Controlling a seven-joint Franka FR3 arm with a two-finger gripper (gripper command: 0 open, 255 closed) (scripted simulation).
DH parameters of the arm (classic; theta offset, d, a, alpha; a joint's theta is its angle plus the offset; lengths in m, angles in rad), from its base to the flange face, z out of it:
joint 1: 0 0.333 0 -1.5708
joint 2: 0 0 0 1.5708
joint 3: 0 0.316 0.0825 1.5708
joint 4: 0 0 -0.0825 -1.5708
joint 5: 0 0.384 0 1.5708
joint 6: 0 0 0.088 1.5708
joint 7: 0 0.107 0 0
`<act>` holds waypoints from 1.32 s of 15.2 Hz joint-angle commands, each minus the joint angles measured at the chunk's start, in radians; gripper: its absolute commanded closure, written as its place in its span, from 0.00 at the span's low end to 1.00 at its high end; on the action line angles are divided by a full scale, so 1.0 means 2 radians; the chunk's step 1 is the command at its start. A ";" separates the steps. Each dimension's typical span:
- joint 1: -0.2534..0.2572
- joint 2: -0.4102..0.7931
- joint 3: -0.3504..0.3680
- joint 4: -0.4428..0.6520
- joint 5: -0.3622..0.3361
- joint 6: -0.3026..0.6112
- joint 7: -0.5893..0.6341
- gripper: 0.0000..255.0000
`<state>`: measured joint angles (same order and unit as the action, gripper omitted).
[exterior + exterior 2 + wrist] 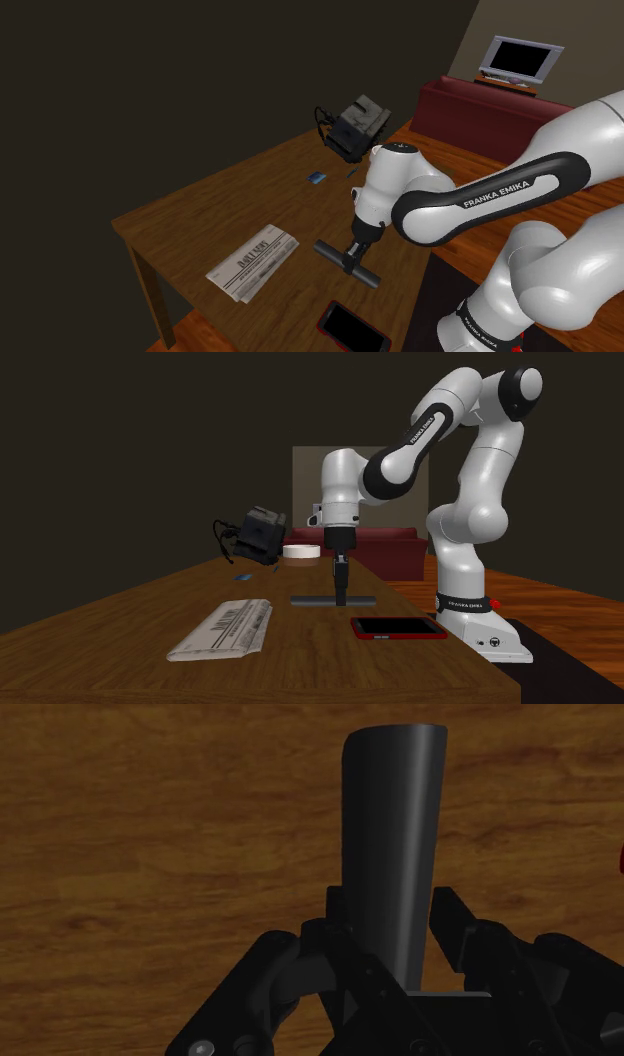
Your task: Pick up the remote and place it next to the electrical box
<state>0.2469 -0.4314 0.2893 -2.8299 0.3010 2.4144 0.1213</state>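
Arm reaches out over the wooden tabletop, hand pointing straight down.

Fingers are clamped on the remote, one on each long side, at about mid-length. The remote is a slim dark grey bar. In the second exterior view it runs level across the picture, right at tabletop height. Cannot tell whether it rests on the wood or hangs just clear of it.

Electrical box: dark, with loose black wires, at the far end of the tabletop, well apart from the remote.

Small blue item lies flat between the box and the remote.

Folded newspaper lies near the remote, on the shoulder view's left of it, not touching.

Red-cased phone, screen up, lies near the remote on the side toward the stand, close to the tabletop edge.

White round dish sits beside the box, on the second exterior view's right of it.

Beyond the tabletop: dark red sofa, with a screen above it against the wall.
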 commanded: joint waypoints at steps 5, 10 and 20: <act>0.001 -0.013 -0.002 0.004 -0.001 -0.019 0.001 1.00; 0.000 -0.043 -0.007 0.020 -0.007 -0.065 0.005 1.00; -0.003 -0.089 -0.018 0.060 -0.019 -0.151 0.012 1.00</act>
<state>0.2390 -0.5961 0.2542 -2.7182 0.2641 2.1351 0.1424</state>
